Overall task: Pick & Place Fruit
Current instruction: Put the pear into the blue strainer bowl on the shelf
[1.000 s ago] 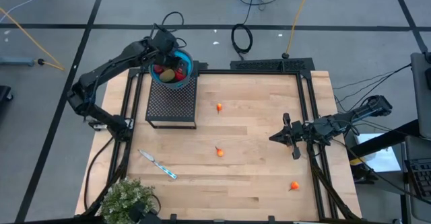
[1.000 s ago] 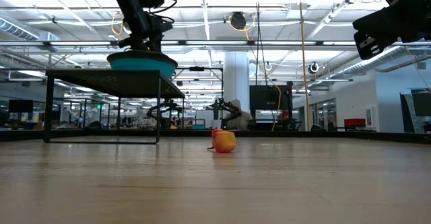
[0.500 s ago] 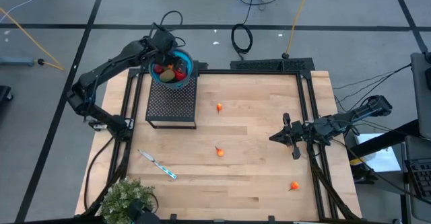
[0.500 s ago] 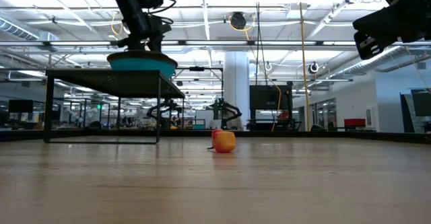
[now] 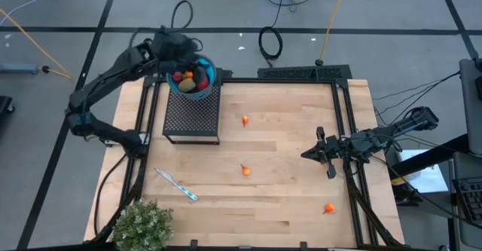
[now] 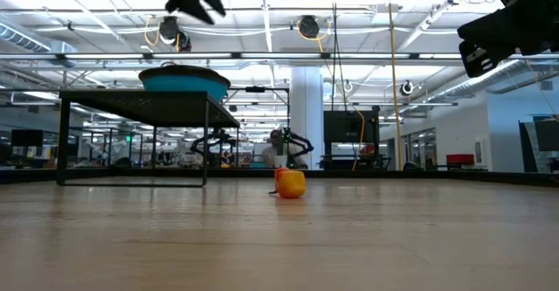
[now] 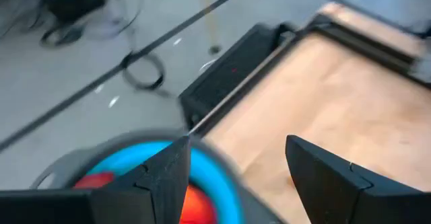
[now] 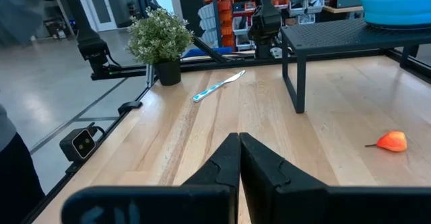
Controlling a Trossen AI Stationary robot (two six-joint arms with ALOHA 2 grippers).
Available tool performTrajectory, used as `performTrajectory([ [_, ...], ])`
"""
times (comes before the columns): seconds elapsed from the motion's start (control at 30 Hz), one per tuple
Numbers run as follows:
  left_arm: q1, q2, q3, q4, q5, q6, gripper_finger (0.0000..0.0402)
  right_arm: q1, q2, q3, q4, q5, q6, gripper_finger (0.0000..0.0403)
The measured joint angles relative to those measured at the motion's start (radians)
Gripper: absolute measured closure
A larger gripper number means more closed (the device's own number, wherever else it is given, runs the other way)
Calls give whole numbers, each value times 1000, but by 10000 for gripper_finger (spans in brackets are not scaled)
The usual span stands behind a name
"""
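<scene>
The left gripper hung over the blue bowl of fruit, jaws open and empty. The right gripper waited above the tabletop, jaws closed. Three orange fruits lay loose.

the bowl is bright blue and holds red, dark red and olive fruit. it sits on a black perforated stand. three orange fruit pieces lie on pale wood table. the stick is blue and white, the plant grey-green.
</scene>
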Motion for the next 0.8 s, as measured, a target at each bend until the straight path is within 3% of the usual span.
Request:
performTrajectory([
  [0.27,-276,-5,4,198,39,60,158,0,0,0,0,0,0,399],
  [0.47,-463,73,5,389,-69,60,158,0,0,0,0,0,0,399],
  [0.8,-574,280,4,618,-125,-117,158,0,0,0,0,-1,-130,399],
])
